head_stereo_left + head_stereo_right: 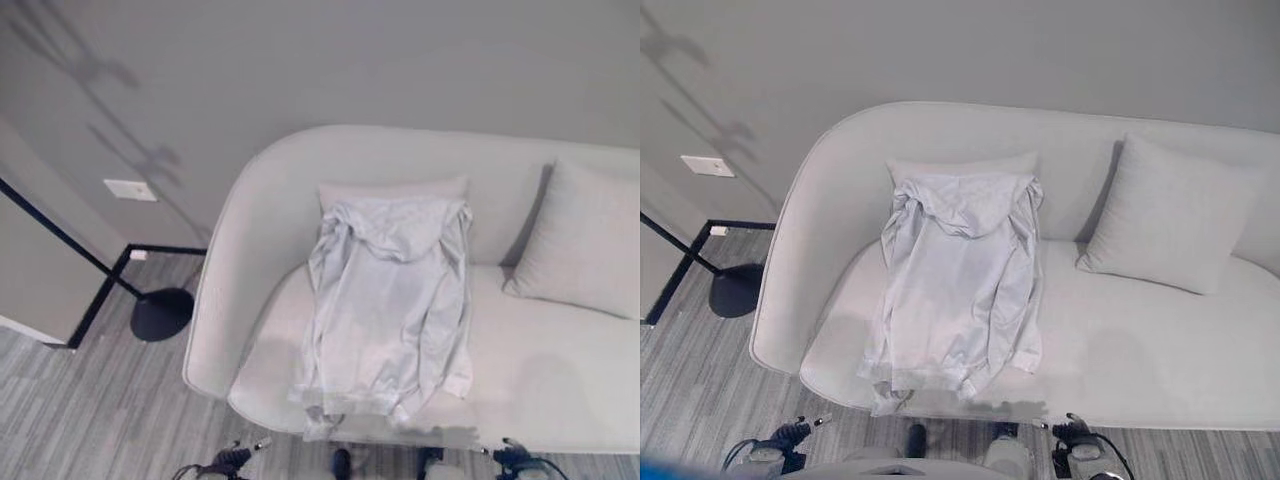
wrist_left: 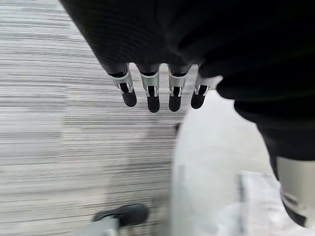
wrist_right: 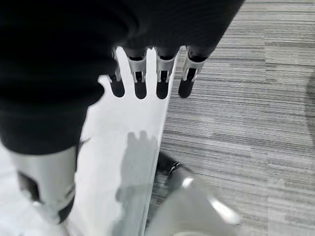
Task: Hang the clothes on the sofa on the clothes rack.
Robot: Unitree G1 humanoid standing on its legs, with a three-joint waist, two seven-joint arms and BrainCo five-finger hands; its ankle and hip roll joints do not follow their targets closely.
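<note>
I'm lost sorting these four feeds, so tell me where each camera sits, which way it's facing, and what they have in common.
Left eye view: on the head, looking down at the sofa, the jacket spread on it, a cushion.
Right eye view: beside it, same scene; jacket and sofa are shared.
Left wrist view: on the left wrist, looking along the left robot hand, straight fingers over floor and the sofa's edge.
Right wrist view: same for the right robot hand, fingers straight over the sofa's edge.

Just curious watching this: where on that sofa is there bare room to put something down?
Bare seat lies between the jacket and the loose cushion, running toward the sofa's far end. The curved end is crowded: the jacket drapes over a cushion there.
</note>
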